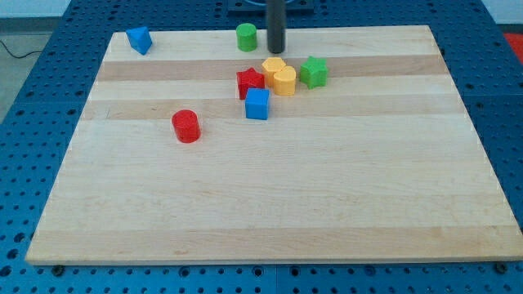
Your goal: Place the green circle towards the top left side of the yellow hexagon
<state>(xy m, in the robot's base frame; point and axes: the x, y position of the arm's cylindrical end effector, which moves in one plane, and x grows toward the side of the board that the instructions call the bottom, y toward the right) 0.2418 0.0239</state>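
One tip stands just right of green circle, apart.

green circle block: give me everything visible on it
The green circle is a short, solid-looking green cylinder standing upright, round face up, near the top edge of the wooden board. Nothing touches it. My tip sits just to its right with a small gap. The yellow hexagon lies below and to its right.
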